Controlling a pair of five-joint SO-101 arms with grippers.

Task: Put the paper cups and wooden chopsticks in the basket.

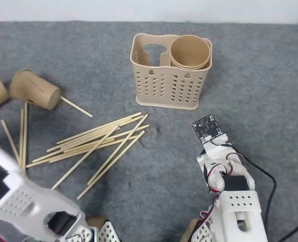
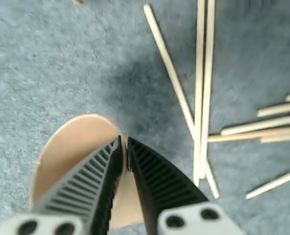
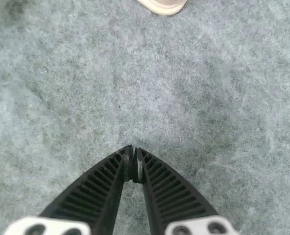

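High view: the basket (image 1: 169,75) stands at 12 o'clock on the grey tabletop (image 1: 270,101). Nested cups (image 1: 190,51) sit upright in its compartment toward 3 o'clock, and the other compartment looks unfilled. The chopsticks (image 1: 98,138) lie loose from the centre out toward 9 o'clock, with a few apart at the far 9 o'clock side. Two lying cups (image 1: 35,89) rest on their sides at 10 o'clock, one cut off by the edge. The left arm (image 1: 23,201) sits at 7 o'clock and the right arm (image 1: 232,194) at 5 o'clock.

Left wrist view: the left pincer (image 2: 124,140) is clenched on a cup (image 2: 71,147). The cup's wall is pinched at the rim, with one jaw inside the mouth and the other outside. Some chopsticks lie near on the felt, apart from this cup.

Right wrist view: the right pincer (image 3: 133,149) is clenched on nothing, over bare felt, with the basket's foot near.

The step in hand looks like picking up this cup. The next move calls for lifting it clear, carrying it toward 12 o'clock, turning it mouth-up and letting it go into the nested cups. The lying cups and all the chopsticks are not yet in.

No brand, label or writing can be read on the cups or the basket.
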